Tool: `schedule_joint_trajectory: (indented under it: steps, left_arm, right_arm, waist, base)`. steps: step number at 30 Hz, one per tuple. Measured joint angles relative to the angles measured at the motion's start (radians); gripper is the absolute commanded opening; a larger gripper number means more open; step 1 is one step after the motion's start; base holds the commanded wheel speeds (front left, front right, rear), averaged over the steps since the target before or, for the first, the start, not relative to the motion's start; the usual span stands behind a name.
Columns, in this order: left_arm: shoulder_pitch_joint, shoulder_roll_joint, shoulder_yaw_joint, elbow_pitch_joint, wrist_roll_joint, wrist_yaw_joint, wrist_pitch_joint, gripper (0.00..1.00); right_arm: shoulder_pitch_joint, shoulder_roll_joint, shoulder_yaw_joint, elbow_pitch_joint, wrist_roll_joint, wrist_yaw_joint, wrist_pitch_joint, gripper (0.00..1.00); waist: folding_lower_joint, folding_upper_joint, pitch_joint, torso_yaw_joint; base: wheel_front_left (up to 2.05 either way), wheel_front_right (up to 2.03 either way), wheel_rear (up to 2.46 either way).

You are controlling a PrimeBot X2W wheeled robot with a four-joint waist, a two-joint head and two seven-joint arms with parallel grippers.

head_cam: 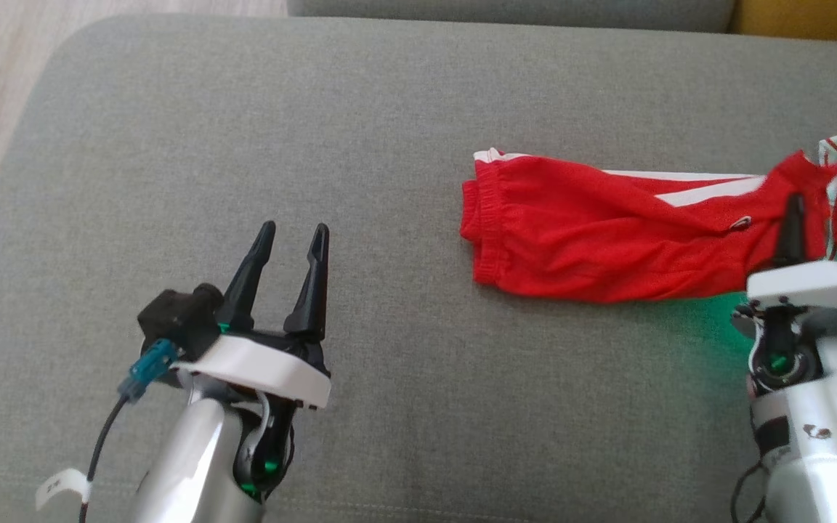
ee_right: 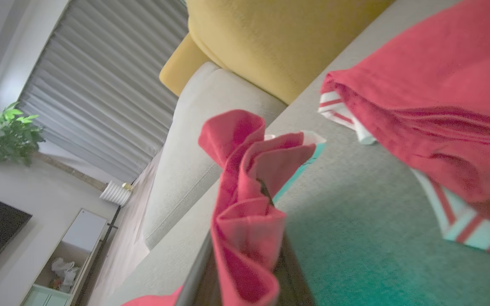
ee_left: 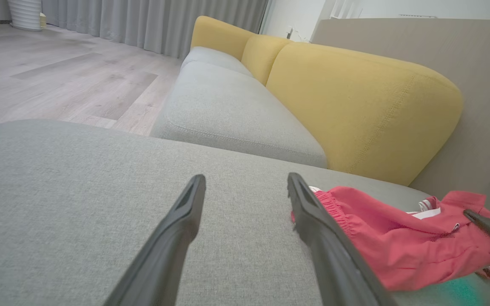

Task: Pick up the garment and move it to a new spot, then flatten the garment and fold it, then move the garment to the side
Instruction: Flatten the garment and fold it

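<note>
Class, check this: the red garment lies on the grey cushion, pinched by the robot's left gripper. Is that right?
No. The right gripper pinches the red garment lying on the grey cushion, as the right wrist view shows; the left gripper stands open, apart from it.

Home living room: grey-and-yellow sofa (ee_left: 236,106), curtains (ee_right: 100,85), houseplant (ee_right: 7,131), TV cabinet (ee_right: 75,242).

Left gripper (head_cam: 295,228): two long black tapered fingers (head_cam: 248,280) on a white-capped silver forearm (head_cam: 193,457). I have it low on my left, jaws spread wide, pointing forward, holding nothing. Right gripper (head_cam: 795,207), same build, is at lower right with its jaws pinched together on a fold of the red fabric garment (head_cam: 593,240).
</note>
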Motion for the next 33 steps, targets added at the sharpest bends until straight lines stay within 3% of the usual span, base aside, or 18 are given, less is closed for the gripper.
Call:
schedule_joint_trajectory:
  steps: [13, 27, 28, 29, 33]
  left_arm:
    - [0.022, 0.000, 0.005, 0.000, -0.018, 0.000, 0.000, 1.00]
    - [0.038, 0.000, -0.011, -0.001, -0.054, 0.015, 0.000, 1.00]
    - [0.038, 0.000, -0.012, -0.001, -0.054, 0.018, 0.000, 1.00]
    - [0.038, 0.000, -0.014, -0.001, -0.055, 0.018, 0.000, 1.00]
    - [0.038, 0.000, -0.023, -0.001, -0.064, 0.019, 0.000, 1.00]
  right_arm:
    - [0.014, 0.026, 0.227, -0.158, -0.122, 0.000, 0.020, 0.00]
    - [0.010, 0.028, 0.445, -0.097, -0.116, 0.000, 0.034, 0.00]
    - [0.008, 0.028, 0.455, -0.084, -0.117, 0.000, 0.034, 0.41]
    - [0.005, 0.028, 0.464, -0.069, -0.123, 0.000, 0.030, 1.00]
    - [-0.020, 0.028, 0.508, -0.020, -0.130, 0.000, 0.022, 1.00]
  waist:
    - [0.0000, 0.0000, -0.033, 0.055]
    - [0.0000, 0.0000, -0.014, 0.155]
    - [0.0000, 0.0000, -0.011, 0.161]
    - [0.0000, 0.0000, -0.008, 0.167]
    - [0.0000, 0.0000, 0.004, 0.186]
  base:
    - [0.00, 0.00, 0.00]
    - [0.00, 0.00, 0.00]
    - [0.00, 0.00, 0.00]
    - [0.00, 0.00, 0.00]
    - [0.00, 0.00, 0.00]
